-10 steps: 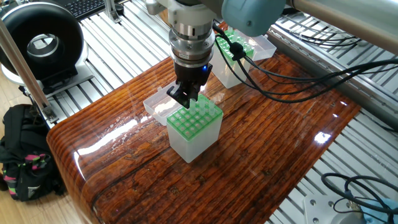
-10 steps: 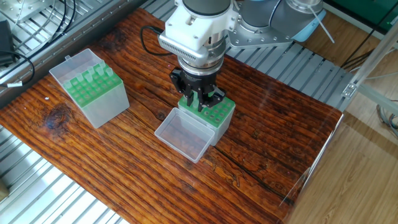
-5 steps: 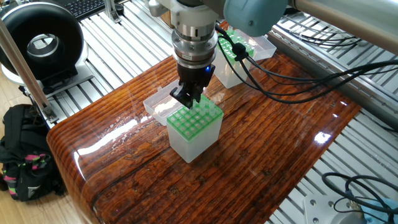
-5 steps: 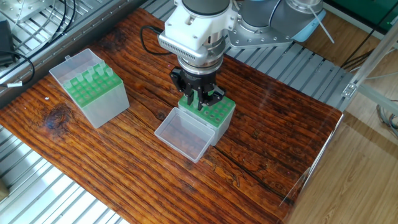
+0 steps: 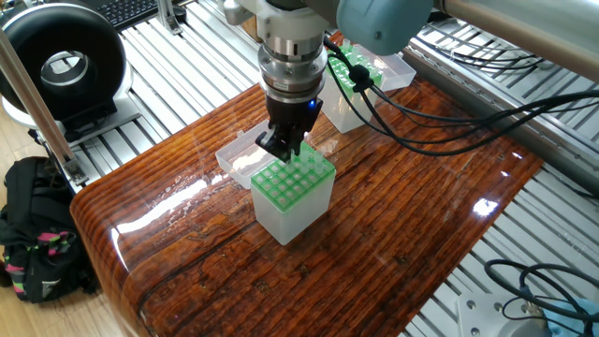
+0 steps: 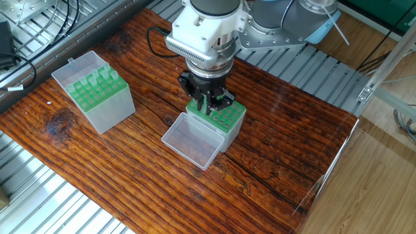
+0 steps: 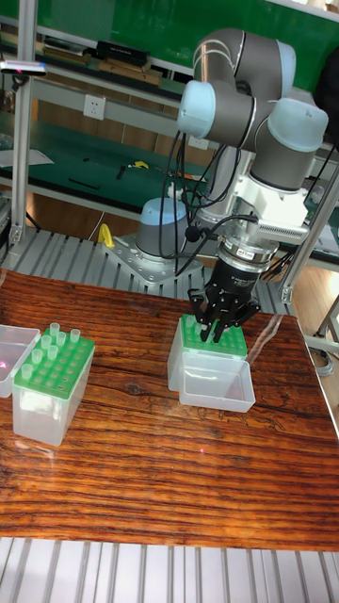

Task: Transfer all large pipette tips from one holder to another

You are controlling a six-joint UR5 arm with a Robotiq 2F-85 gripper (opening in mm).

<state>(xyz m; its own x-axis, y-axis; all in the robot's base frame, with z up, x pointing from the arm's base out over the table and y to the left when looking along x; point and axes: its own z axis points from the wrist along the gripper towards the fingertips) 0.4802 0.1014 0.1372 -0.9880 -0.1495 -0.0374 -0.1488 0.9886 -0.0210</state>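
fingers (image 6: 208,106) low over green rack (image 6: 227,116) (grip unclear)

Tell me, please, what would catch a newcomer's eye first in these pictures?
The big grey-and-blue robot arm dominates, its black gripper poised with its fingers right at the green-topped clear plastic holder in the middle of the glossy reddish wooden table. A second green-topped clear holder, with whitish translucent pipette tips standing in it, sits apart near the table's edge.
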